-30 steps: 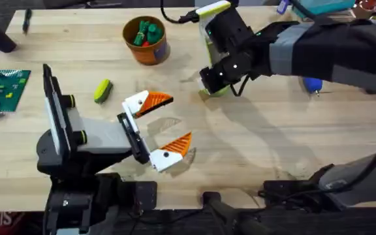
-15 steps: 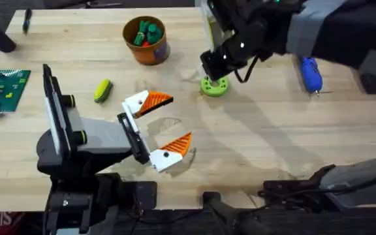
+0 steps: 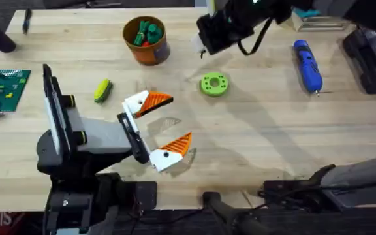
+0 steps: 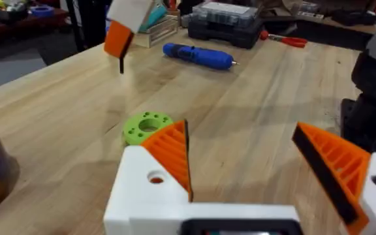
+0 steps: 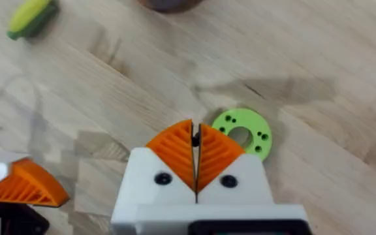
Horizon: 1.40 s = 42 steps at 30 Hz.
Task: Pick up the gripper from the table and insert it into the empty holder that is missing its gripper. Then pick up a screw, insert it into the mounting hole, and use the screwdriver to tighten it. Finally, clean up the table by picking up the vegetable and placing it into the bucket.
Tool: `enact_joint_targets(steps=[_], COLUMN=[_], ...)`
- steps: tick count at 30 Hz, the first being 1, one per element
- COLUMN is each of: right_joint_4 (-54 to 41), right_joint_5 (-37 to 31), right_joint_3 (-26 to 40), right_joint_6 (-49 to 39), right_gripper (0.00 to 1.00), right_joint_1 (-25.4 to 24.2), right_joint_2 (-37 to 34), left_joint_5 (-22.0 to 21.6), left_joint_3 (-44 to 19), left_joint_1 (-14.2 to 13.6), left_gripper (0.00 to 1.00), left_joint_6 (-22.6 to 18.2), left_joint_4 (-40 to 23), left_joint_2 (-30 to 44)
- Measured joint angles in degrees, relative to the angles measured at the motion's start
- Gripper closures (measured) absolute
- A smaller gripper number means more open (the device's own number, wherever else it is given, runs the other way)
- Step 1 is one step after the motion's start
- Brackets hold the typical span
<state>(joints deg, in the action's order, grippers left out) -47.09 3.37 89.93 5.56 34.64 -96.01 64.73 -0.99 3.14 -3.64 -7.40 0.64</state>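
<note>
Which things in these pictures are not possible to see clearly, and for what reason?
- Thin dark piece pinched in the right hand: too small in both wrist views to say what it is.
- Small round orange bucket: cut off by the picture's edge in both wrist views.
- Bright blue pen-shaped screwdriver: its metal tip is too thin in the overhead and left wrist views to tell the bit type.

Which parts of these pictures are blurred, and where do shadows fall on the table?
Overhead: the right claw near the far edge shows dark and soft; a faint shadow lies on the table by the green ring. Left wrist: the screwdriver behind is soft. Right wrist: the vegetable is blurred.
</note>
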Motion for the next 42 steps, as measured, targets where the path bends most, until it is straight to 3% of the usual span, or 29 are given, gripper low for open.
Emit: enact_joint_targets(steps=[9,20,33,42], right_joint_4=[-5.27,-8.46,-8.68,-8.68], right_joint_5=[0.64,0.95,0.99,1.18], right_joint_3=[7.74,14.53,15.68,15.68], right_joint_6=[-0.3,-0.52,-0.67,-0.65], right_gripper=[0.994,0.994,0.994,0.994], right_joint_1=[1.85,8.86,17.82,20.36], right_joint_2=[0.0,0.0,0.0,0.0], left_joint_5=[0.0,0.0,0.0,0.0], left_joint_3=[0.0,0.0,0.0,0.0], left_joint_1=[0.0,0.0,0.0,0.0], left_gripper=[0.016,0.015,0.015,0.015], left_joint_6=[0.0,0.0,0.0,0.0], left_joint_4=[0.0,-0.01,0.0,-0.02], left_joint_2=[0.0,-0.01,0.0,0.0])
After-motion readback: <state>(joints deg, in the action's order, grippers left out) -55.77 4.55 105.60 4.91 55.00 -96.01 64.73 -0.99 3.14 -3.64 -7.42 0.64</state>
